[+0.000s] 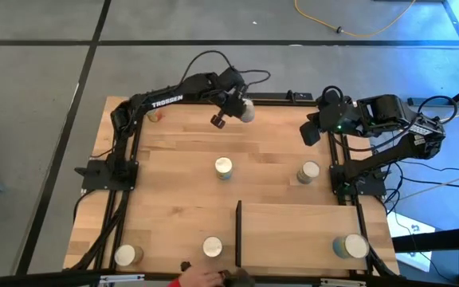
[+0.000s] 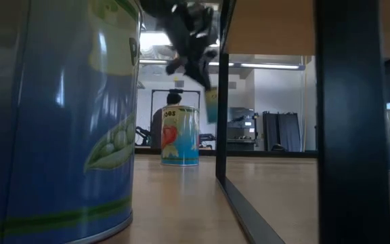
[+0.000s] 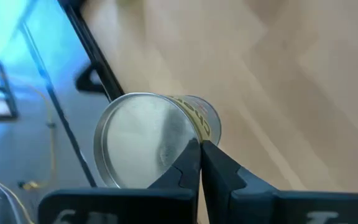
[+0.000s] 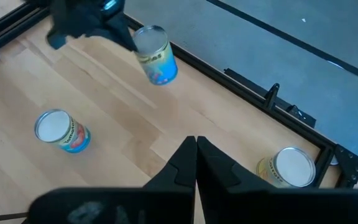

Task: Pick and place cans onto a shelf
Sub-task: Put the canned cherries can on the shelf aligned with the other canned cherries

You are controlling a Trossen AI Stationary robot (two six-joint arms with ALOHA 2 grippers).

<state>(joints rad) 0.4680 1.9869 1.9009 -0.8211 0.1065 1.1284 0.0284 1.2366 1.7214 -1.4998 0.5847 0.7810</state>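
My left gripper (image 1: 240, 107) is over the table's far middle, shut on a can (image 1: 248, 112) that is lifted off the wood; the can also shows in the right wrist view (image 4: 157, 56). My right gripper (image 1: 310, 132) is shut and empty above the far right of the table. Other cans stand upright on the tabletop at the middle (image 1: 224, 167), right of middle (image 1: 308, 171), near left (image 1: 125, 255) and near middle (image 1: 212, 247). One can (image 1: 352, 245) stands on the light-wood shelf (image 1: 301, 231), whose black bar (image 1: 238, 233) runs along its left edge. My left gripper pinches the can's rim (image 3: 191, 134) between its two fingers (image 3: 219, 165), one on the round end face and one on the labelled side wall. The can is clear of the table and tilted, as the right wrist view shows.
A person's hand (image 1: 205, 277) is at the table's near edge by the shelf's black bar. The black table frame (image 1: 293, 97) runs along the far edge. In the low view a pea-labelled can (image 2: 59, 115) fills the left foreground.
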